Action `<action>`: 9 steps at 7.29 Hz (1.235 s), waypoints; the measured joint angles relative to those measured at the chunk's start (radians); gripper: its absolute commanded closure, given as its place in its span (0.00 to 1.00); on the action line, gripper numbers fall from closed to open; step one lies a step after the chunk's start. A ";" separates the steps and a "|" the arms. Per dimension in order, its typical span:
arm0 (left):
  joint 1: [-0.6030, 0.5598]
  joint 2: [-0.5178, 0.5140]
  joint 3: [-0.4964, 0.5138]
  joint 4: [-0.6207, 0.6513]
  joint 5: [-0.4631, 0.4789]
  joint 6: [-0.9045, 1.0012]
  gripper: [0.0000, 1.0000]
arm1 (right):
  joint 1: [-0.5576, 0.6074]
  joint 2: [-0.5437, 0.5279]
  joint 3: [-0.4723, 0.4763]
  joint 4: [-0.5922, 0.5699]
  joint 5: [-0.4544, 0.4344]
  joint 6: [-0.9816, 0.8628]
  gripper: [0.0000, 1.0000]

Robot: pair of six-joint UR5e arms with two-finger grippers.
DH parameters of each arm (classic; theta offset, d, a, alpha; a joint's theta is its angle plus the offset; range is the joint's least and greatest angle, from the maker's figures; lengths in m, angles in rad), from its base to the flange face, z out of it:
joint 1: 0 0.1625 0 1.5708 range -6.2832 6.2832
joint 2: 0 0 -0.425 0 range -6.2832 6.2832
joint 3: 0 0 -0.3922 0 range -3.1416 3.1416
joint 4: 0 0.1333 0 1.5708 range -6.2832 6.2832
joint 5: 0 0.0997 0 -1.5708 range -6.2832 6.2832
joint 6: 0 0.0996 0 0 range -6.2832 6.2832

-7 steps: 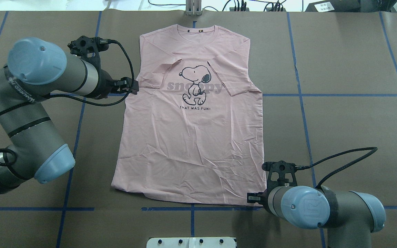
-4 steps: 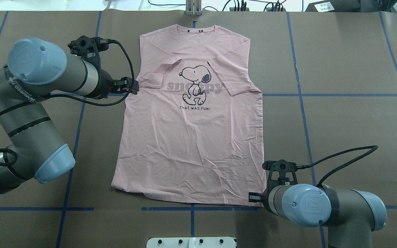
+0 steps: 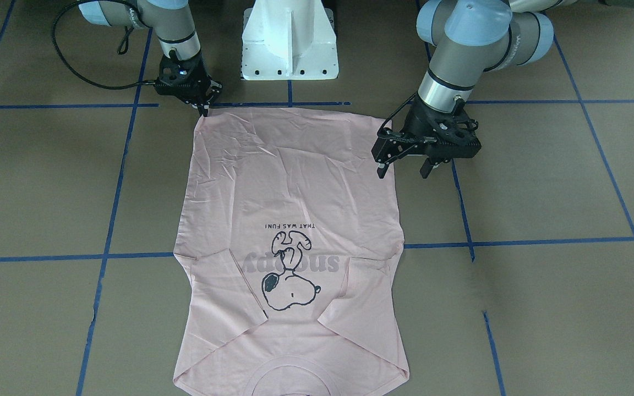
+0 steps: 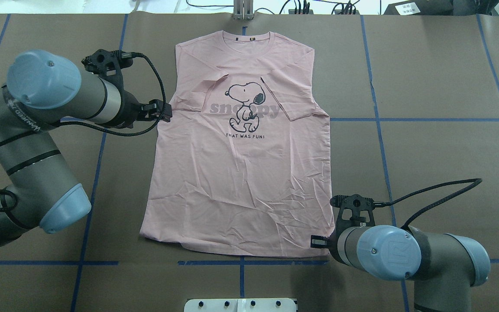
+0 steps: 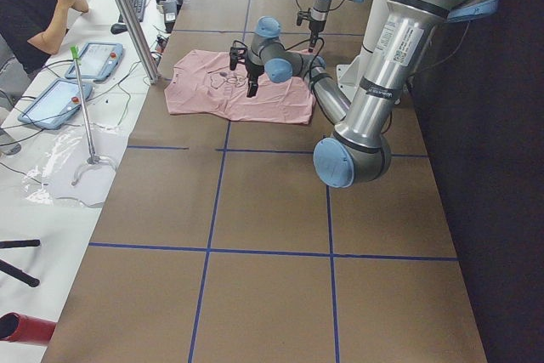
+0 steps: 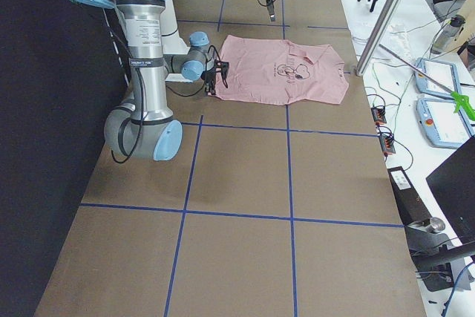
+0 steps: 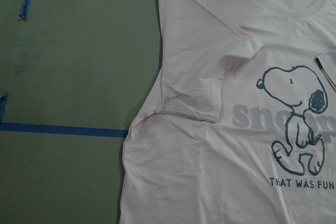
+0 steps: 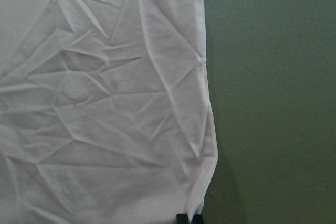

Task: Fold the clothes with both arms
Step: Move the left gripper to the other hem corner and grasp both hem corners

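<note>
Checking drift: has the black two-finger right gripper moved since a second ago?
Yes: the right gripper shifted slightly up the overhead view, away from the blue tape line below the pale pink T-shirt.

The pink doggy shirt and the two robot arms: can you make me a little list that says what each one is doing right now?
T-shirt: pale pink, lying flat and face up on the table, wrinkled
Sleeves: both folded in over the chest
Print: cartoon dog, with THAT WAS FUN! beneath it
Left gripper: open, raised by the shirt's side edge near a sleeve, holding nothing
Right gripper: looks shut on the hem corner on its side
Folding: body not yet folded
</note>
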 measured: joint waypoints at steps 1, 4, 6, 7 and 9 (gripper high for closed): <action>0.046 0.035 -0.023 0.003 0.011 -0.094 0.00 | 0.007 0.000 0.016 0.000 0.002 0.000 1.00; 0.274 0.149 -0.091 0.013 0.148 -0.367 0.02 | 0.024 0.002 0.040 0.008 0.002 -0.001 1.00; 0.378 0.168 -0.113 0.054 0.190 -0.481 0.02 | 0.034 0.002 0.042 0.012 0.004 -0.002 1.00; 0.408 0.171 -0.124 0.082 0.197 -0.508 0.02 | 0.036 0.003 0.043 0.012 0.004 -0.002 1.00; 0.435 0.173 -0.123 0.108 0.212 -0.523 0.03 | 0.037 0.007 0.043 0.012 0.004 -0.002 1.00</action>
